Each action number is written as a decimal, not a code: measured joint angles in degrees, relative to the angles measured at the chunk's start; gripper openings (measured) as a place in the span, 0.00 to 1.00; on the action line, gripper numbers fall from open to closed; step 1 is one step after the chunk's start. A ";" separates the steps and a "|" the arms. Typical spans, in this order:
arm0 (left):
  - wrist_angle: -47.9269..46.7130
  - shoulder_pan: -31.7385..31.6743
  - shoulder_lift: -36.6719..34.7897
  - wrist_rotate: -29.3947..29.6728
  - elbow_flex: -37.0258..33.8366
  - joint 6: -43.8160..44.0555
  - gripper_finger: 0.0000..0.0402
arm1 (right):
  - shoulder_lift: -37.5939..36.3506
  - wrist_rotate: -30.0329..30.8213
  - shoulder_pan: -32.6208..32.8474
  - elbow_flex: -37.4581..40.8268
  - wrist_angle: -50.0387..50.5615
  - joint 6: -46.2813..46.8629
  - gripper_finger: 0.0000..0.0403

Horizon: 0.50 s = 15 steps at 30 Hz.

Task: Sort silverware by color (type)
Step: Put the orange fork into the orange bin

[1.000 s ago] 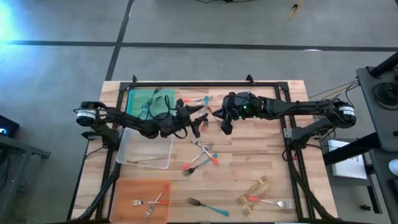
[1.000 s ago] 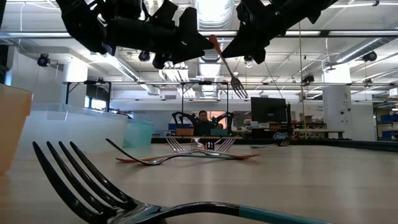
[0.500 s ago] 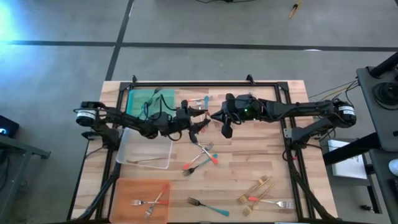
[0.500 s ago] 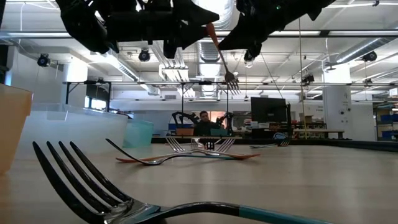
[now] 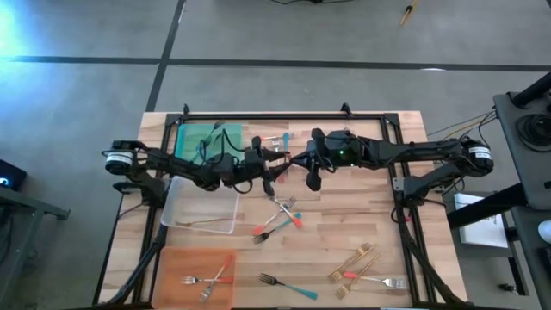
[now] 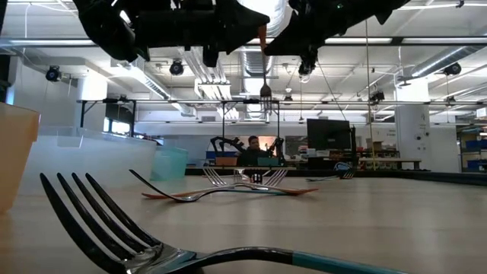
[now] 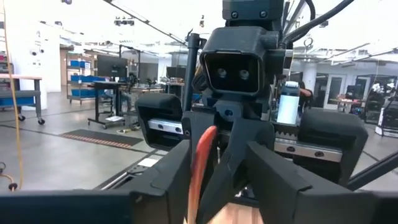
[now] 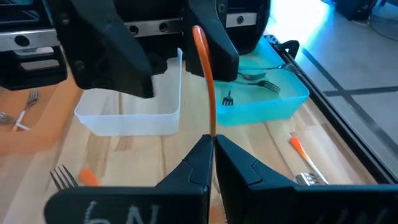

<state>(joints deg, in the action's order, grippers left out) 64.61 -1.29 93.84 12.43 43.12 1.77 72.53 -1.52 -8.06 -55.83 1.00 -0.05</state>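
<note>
Gripping a red-handled fork (image 8: 205, 81) near its middle, the right fingers (image 8: 211, 163) are clenched on it high above the surface (image 5: 362, 215), near the far middle. The left fingers (image 7: 186, 163) flank the same handle; they have not clamped yet. This reads as a mid-air handover; next, the left side must seize before the right lets go. Loose forks (image 5: 277, 220) lie mid-surface, beside the clear tray (image 5: 176, 207), green tray (image 5: 191, 138) and orange tray (image 5: 176, 263). A workshop lies beyond.
</note>
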 joint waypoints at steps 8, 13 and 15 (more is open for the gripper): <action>-6.75 -0.68 0.00 -0.01 3.44 -1.27 0.10 | 0.00 0.02 0.70 0.00 0.14 -0.01 0.02; -9.21 -0.93 0.00 0.02 4.65 -0.88 0.01 | 0.00 -0.02 0.72 0.00 0.19 0.00 0.02; -9.46 -1.04 -0.02 -0.27 4.75 -0.37 0.01 | 0.00 -0.20 0.72 0.00 0.26 0.00 0.02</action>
<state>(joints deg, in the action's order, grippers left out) 55.16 -2.33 93.82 12.16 47.88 1.39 72.53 -1.72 -7.33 -55.83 1.26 -0.05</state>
